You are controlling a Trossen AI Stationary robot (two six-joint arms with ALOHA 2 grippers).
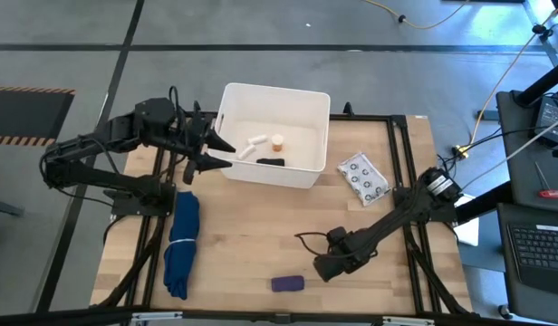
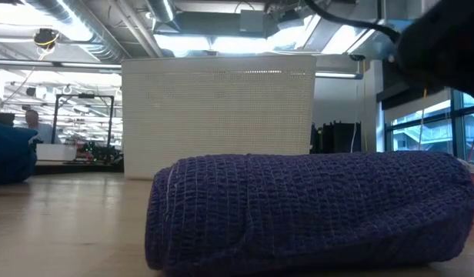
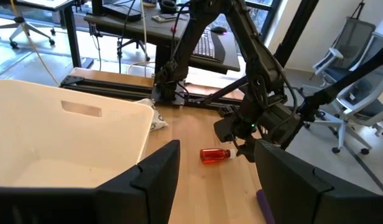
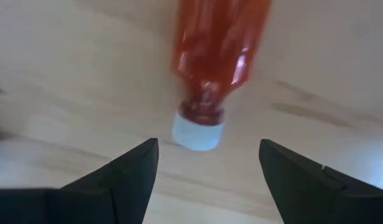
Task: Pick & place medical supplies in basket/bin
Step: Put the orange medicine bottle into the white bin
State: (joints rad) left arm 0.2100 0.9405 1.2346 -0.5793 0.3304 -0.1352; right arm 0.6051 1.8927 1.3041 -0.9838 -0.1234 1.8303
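White tub (image 1: 232,98) holds four items, four lie outside; right gripper (image 4: 207,158) open over one red tube (image 4: 219,37), left gripper (image 3: 216,168) open, empty.

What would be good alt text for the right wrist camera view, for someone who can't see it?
A red tube with a white cap lies on the wooden table, just ahead of the right gripper, whose two dark fingers are spread open on either side of the cap without touching it.
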